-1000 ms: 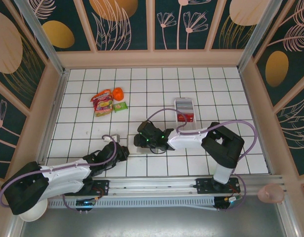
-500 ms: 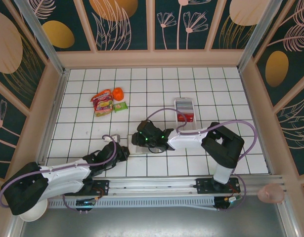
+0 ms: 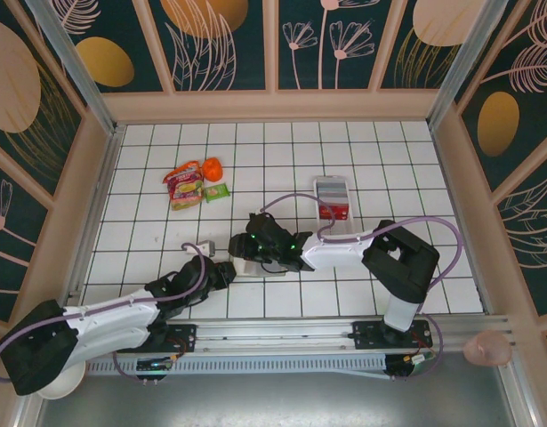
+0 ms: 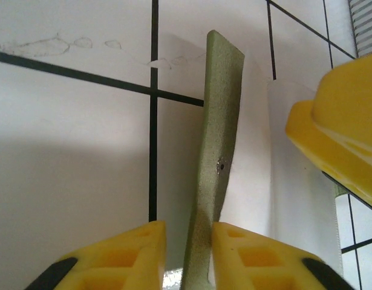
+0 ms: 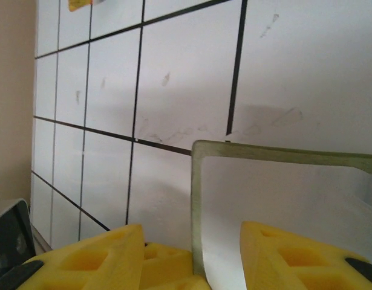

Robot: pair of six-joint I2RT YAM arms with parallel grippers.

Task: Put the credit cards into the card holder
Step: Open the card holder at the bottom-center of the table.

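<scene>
White tiled table (image 3: 148, 233), snack packets (image 3: 186, 185) back left, white tray (image 3: 333, 197) beyond card holder (image 4: 217, 139)

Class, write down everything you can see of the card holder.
The card holder is a small olive-green folding wallet, cloth-like, with a pale grey inside. It lies opened on the white tiled table, one panel flat, the other flap raised edge-on and bearing a small snap stud. The flap stands between the fingers of the left pincer, with a gap on one side. The right pincer hovers open at the flat panel's corner.
</scene>
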